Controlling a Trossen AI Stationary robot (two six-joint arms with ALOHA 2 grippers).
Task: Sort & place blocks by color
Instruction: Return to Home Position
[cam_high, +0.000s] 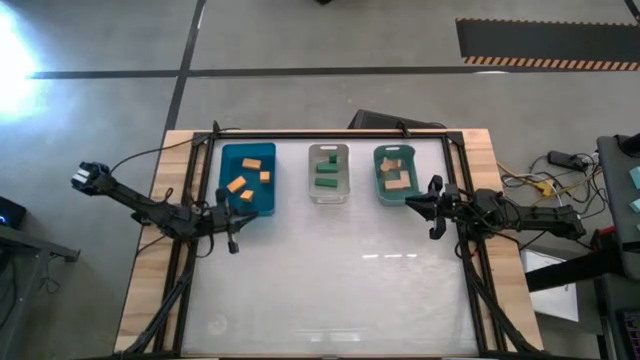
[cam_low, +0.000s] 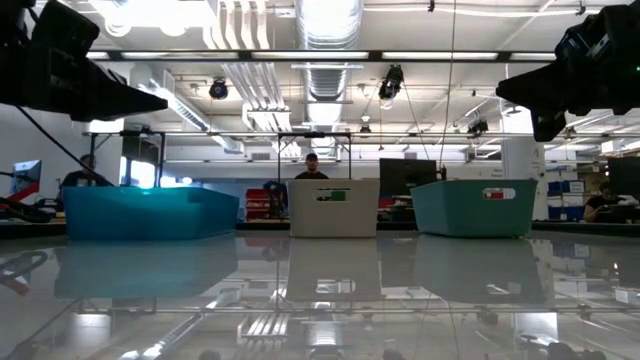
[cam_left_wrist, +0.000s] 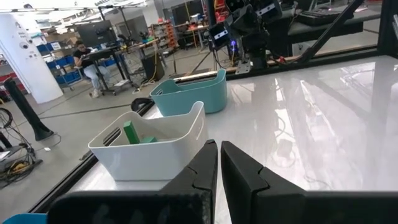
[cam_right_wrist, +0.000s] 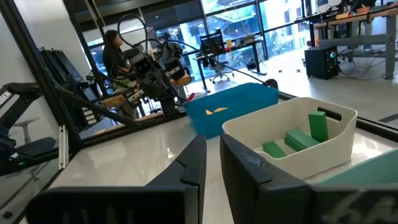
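Jaws all but closed, empty; left arm (cam_high: 150, 205) by blue bin (cam_high: 232, 165), right arm (cam_high: 520, 213) by teal bin (cam_high: 379, 190).

Bright ceiling lights (cam_low: 325, 20) mirror as glare streaks on the glossy white worktop (cam_high: 330, 290); shadows are faint.

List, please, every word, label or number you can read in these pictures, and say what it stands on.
None can be read.
Green-patched label on the pale plastic bin: print too blurred to read.
Red-marked label on the teal plastic bin: print too blurred to read.
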